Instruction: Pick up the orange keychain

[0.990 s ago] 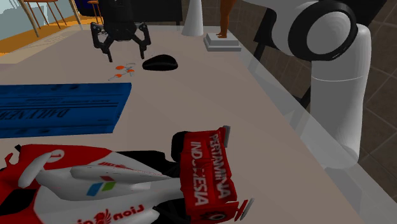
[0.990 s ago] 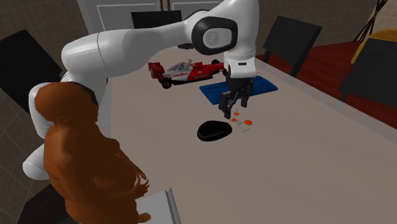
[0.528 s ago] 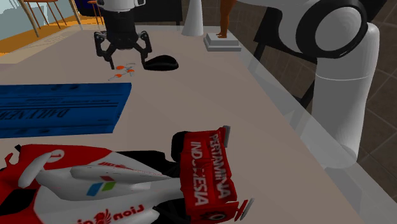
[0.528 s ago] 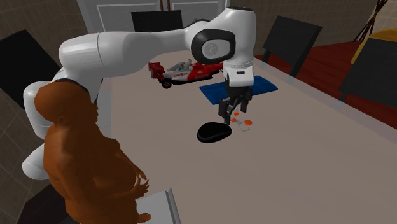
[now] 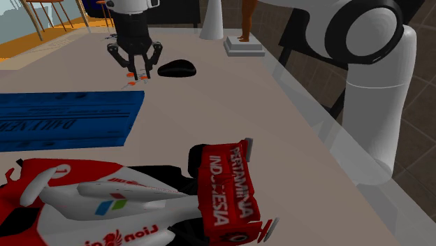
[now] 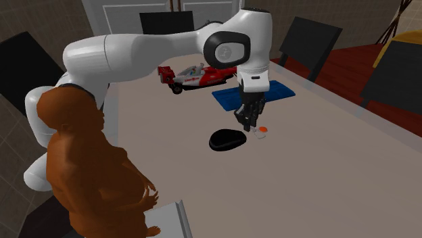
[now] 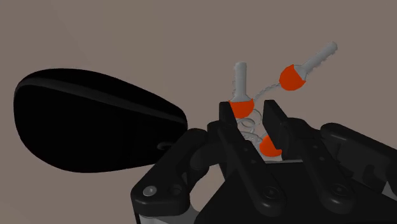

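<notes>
The claw stands upright over the worktop, its fingers drawn in to a narrow gap around but not yet clasping the orange keychain at the ring. Two orange-headed keys fan out beyond the fingertips. Gripping at the ring should keep the bunch together once it is raised. The bunch lies on the worktop, not yet lifted, just beside a black rounded object on the shoulder view's right. Nearer the stand, the pale brown worktop carries a blue mat and a red-and-white racing car. In the second exterior view a brown figure stands near, and dark chairs line the far side.
</notes>
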`<state>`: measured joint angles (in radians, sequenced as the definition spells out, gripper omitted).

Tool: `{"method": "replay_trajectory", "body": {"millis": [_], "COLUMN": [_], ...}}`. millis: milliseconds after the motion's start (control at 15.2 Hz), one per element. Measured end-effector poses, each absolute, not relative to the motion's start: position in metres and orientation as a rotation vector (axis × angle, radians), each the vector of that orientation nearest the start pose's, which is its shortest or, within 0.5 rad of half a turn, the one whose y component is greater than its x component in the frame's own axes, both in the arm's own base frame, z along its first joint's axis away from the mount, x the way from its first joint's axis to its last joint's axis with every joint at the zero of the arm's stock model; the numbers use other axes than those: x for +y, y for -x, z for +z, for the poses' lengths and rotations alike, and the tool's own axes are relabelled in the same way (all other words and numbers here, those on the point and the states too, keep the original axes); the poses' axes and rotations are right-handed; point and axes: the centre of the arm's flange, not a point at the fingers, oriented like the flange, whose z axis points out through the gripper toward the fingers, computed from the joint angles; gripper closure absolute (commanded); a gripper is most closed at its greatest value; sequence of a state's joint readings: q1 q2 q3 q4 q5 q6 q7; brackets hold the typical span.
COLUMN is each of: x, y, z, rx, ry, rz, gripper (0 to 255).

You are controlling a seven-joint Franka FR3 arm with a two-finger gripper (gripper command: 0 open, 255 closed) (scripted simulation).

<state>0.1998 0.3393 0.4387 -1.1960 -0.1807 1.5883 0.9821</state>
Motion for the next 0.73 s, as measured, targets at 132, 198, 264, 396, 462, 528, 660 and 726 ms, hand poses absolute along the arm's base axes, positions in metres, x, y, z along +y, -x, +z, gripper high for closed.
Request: {"method": "replay_trajectory", "body": {"millis": [132,198,264,396,462,528,660,726], "x": [0.327,0.327,0.327,0.328,0.328,0.327,0.328,0.328], "y": [-0.564,-0.565,-0.566,-0.566,-0.565,-0.565,-0.565,-0.565], "z": [0.613,0.613,0.615,0.623,0.628,0.633,0.643,0.649], "rx": [0.577,0.575,0.574,0.573,0.572,0.572,0.572,0.572], "ry": [3.052,3.053,3.055,3.056,3.056,3.056,3.056,3.056], "rz": [-0.132,-0.127,-0.123,-0.119,-0.119,-0.119,-0.118,-0.118], "gripper": [255,255,255,255,255,255,255,255]}}
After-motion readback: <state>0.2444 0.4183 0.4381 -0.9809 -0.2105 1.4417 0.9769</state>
